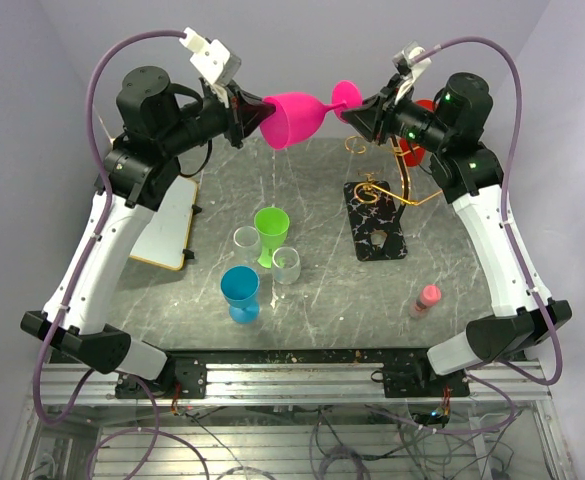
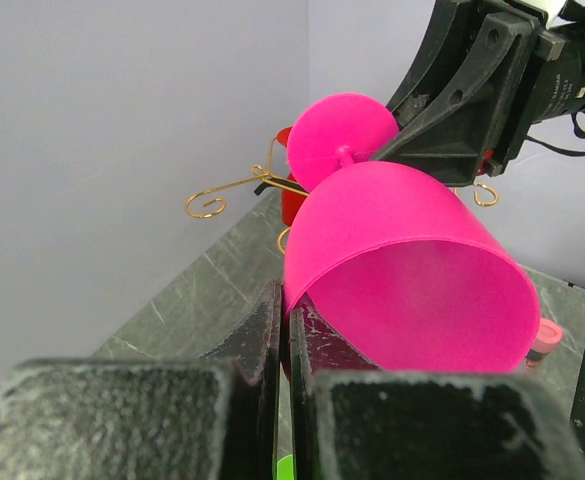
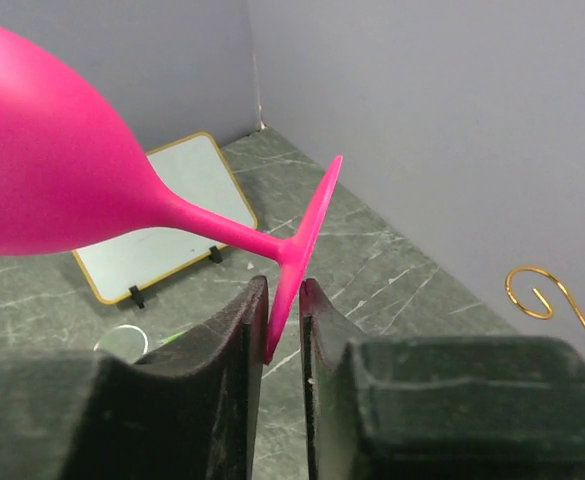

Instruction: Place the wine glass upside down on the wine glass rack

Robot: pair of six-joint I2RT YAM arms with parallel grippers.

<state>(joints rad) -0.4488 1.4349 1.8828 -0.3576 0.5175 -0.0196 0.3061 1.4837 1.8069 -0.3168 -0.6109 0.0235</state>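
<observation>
A pink wine glass [image 1: 297, 118] hangs level in the air over the back of the table, bowl to the left, foot to the right. My left gripper [image 1: 260, 112] is shut on the bowl's rim [image 2: 294, 290]. My right gripper [image 1: 357, 108] is closing on the flat foot [image 3: 307, 230], which stands edge-on between its fingers. The wine glass rack, gold wire [image 1: 404, 180] on a black marbled base [image 1: 375, 220], stands just below and right of the glass. Its curled arms show in the left wrist view [image 2: 222, 195] and the right wrist view [image 3: 537, 290].
A green cup [image 1: 271, 232], a blue goblet [image 1: 240, 292] and two clear glasses [image 1: 246, 240] stand mid-table. A small pink bottle [image 1: 426, 299] is at front right. A gold-framed white board [image 1: 167, 225] lies at left. A red glass [image 1: 424, 108] sits by the rack.
</observation>
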